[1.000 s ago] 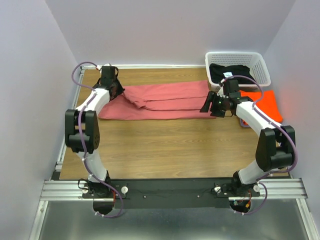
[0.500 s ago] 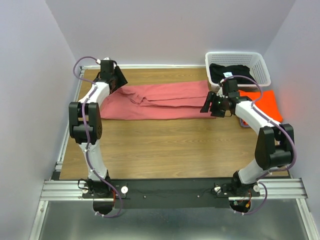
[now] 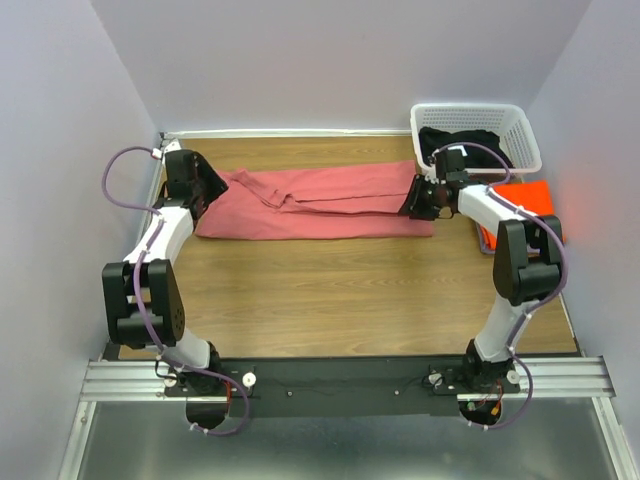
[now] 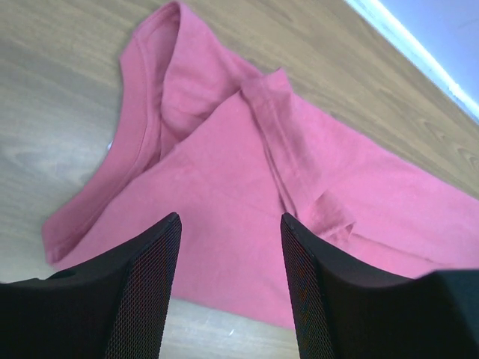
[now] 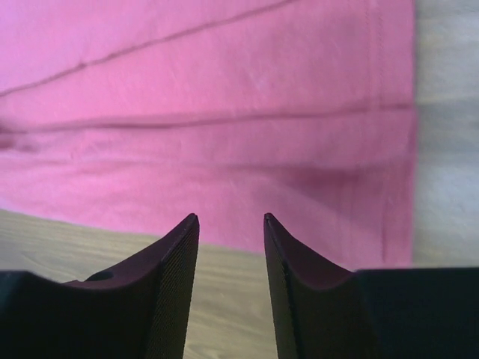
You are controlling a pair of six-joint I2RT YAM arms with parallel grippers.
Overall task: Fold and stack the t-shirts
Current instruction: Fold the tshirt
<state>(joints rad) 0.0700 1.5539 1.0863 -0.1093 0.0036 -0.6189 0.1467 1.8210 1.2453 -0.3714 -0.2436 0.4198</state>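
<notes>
View from above: I see the pink-red t-shirt (image 3: pixel 320 200) folded into a long strip across the table's (image 3: pixel 330 290) far half; black t-shirt (image 3: pixel 455 140) in the white basket (image 3: pixel 475 110); orange t-shirt (image 3: pixel 535 200) beside it. Left wrist: left gripper (image 4: pixel 230 224) fingers apart, gripping nothing, above the collar end. Right wrist: right gripper (image 5: pixel 230 221) likewise apart, above the hem corner.

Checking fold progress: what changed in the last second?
The left gripper released the collar end of the dusty pink-red cloth t-shirt, opening, and drew back leftward. The right gripper edged farther along the hem. The white plastic lattice basket and bright orange t-shirt stayed.
</notes>
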